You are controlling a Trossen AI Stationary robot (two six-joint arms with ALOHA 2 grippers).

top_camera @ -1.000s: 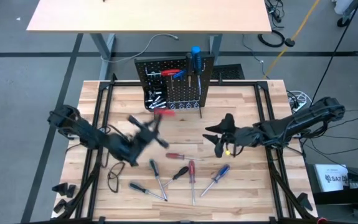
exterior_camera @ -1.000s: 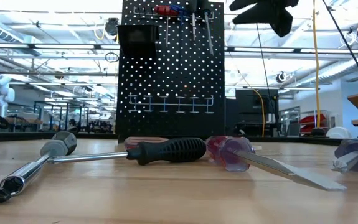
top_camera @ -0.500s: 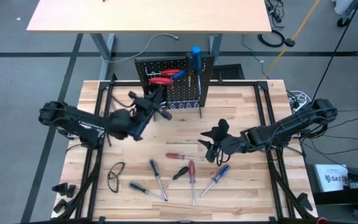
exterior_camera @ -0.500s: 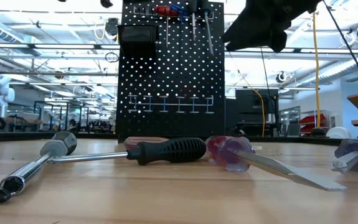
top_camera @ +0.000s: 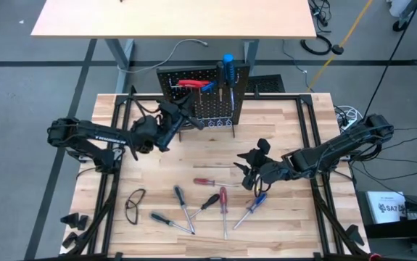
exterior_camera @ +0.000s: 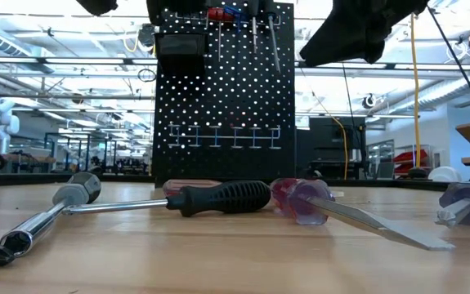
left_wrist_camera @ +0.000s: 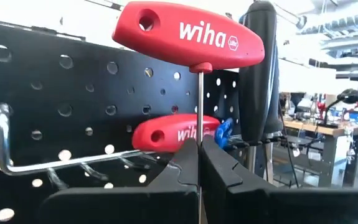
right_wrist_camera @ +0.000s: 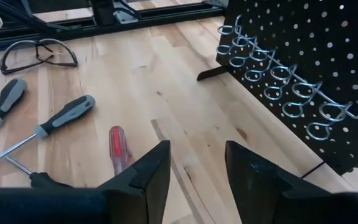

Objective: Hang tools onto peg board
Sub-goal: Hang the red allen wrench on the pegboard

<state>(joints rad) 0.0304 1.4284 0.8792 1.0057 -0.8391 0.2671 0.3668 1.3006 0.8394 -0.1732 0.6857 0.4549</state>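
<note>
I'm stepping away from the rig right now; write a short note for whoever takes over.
Left gripper: jaws shut on the shaft of a red T-handle key, held up at the peg board near a hook.
Right gripper: jaws open, empty, well above the table.
Done: another red T-handle and a blue-handled tool hang on the board.
Left: seat the key, then hang about six screwdrivers lying on the table.
</note>
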